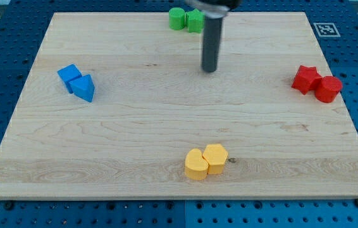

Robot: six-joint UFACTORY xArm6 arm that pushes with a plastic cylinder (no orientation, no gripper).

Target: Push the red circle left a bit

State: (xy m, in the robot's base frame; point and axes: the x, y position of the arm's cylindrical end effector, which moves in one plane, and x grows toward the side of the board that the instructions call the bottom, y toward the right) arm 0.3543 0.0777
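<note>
The red circle (328, 88) sits near the board's right edge, touching a red star-shaped block (306, 78) on its left. My tip (210, 69) is at the end of the dark rod, in the upper middle of the board. It is far to the left of both red blocks and a little higher in the view. It touches no block.
Two green blocks (186, 19) sit at the top edge, just left of and behind the rod. A blue cube (69, 76) and a blue triangle (85, 88) sit at the left. A yellow heart (196, 165) and a yellow hexagon (216, 157) sit at the bottom middle. The wooden board (166, 120) lies on a blue pegboard.
</note>
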